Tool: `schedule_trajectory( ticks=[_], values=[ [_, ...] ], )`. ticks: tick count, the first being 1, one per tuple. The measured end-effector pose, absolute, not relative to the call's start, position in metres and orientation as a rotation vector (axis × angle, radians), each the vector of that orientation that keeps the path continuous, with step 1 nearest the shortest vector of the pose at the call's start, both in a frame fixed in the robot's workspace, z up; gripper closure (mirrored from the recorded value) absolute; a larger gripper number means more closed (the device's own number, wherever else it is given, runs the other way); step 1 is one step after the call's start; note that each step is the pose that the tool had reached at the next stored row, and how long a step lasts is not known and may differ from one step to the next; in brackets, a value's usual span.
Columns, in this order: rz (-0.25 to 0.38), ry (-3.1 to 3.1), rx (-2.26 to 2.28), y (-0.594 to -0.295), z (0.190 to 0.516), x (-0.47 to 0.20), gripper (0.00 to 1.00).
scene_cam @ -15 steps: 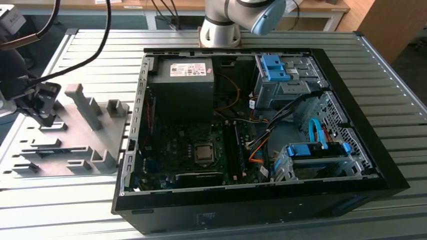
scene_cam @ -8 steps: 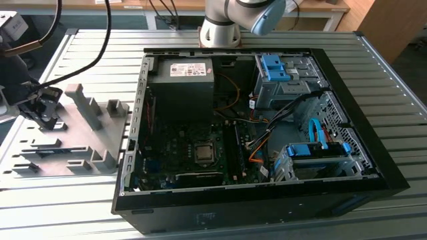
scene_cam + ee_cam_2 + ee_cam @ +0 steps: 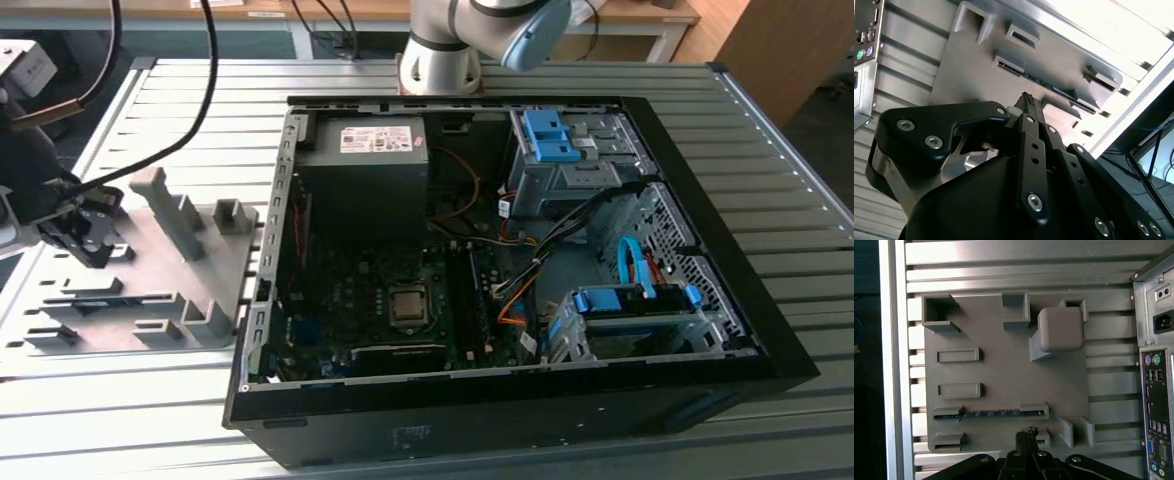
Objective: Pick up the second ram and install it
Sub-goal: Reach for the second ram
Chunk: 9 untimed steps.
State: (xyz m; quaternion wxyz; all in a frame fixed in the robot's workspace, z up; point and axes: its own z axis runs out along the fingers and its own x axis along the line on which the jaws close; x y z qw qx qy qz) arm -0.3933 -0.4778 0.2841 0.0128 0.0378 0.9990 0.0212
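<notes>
The second ram (image 3: 990, 413) is a thin dark stick with blue print, standing on edge between two gray holder blocks on the gray holder plate (image 3: 1004, 370). In the second wrist view the ram (image 3: 1051, 86) shows as a dark strip across two slotted blocks. My gripper (image 3: 1026, 434) hangs over the plate one row of blocks away from the ram, its black fingertips together with nothing between them. The gripper (image 3: 1027, 100) points down at the plate. In the exterior view the gripper (image 3: 94, 250) is over the plate at the far left of the picture.
The open computer case (image 3: 707, 250) lies to the exterior view's right of the plate, with motherboard (image 3: 387, 300), power supply (image 3: 360, 170), orange and blue cables and blue drive cages. Tall gray blocks (image 3: 174, 210) rise from the plate. The case's rear ports (image 3: 1154, 390) border the plate.
</notes>
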Motion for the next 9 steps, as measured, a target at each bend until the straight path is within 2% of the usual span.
schedule_trajectory(
  ticks=[9],
  values=[
    [0.053,3.167,0.080,-0.4778,0.2755,-0.3941,0.90]
  ],
)
